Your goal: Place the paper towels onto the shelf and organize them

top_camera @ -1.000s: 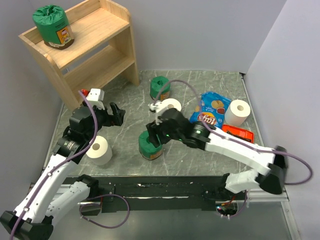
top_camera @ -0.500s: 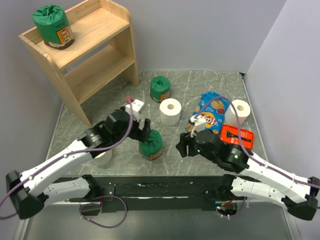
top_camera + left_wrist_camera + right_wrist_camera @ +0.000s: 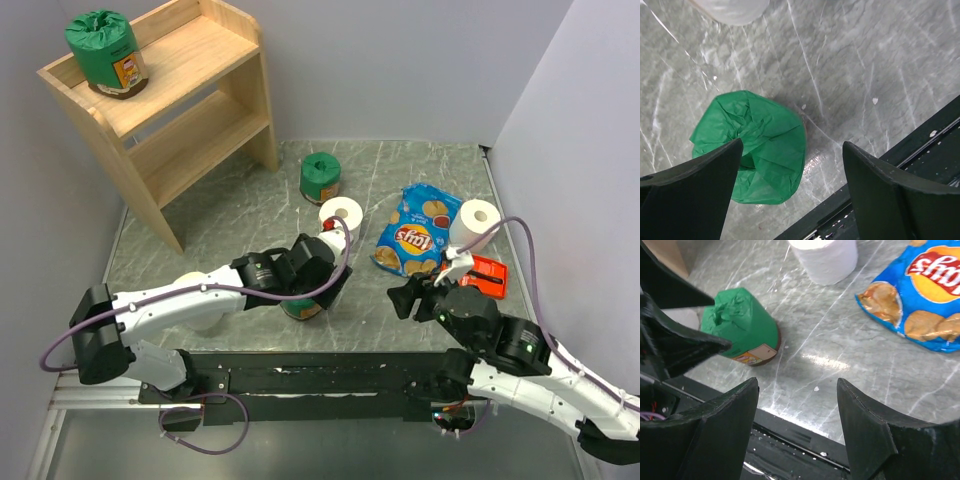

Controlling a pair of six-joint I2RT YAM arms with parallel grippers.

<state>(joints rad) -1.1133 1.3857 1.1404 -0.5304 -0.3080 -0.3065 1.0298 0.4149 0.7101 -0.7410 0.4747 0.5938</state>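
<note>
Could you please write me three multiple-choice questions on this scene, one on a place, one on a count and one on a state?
1. Where on the shelf does the green roll stand? A top tier; B lower tier; C side panel.
2. How many green-wrapped rolls stand on the table? A one; B two; C three.
3. How is the left gripper? A shut, empty; B open; C shut on a roll.
Key: 1 A, it sits on the top board. 2 B, the far roll and the near roll. 3 B, the wrist view shows a wide gap between its fingers.
</note>
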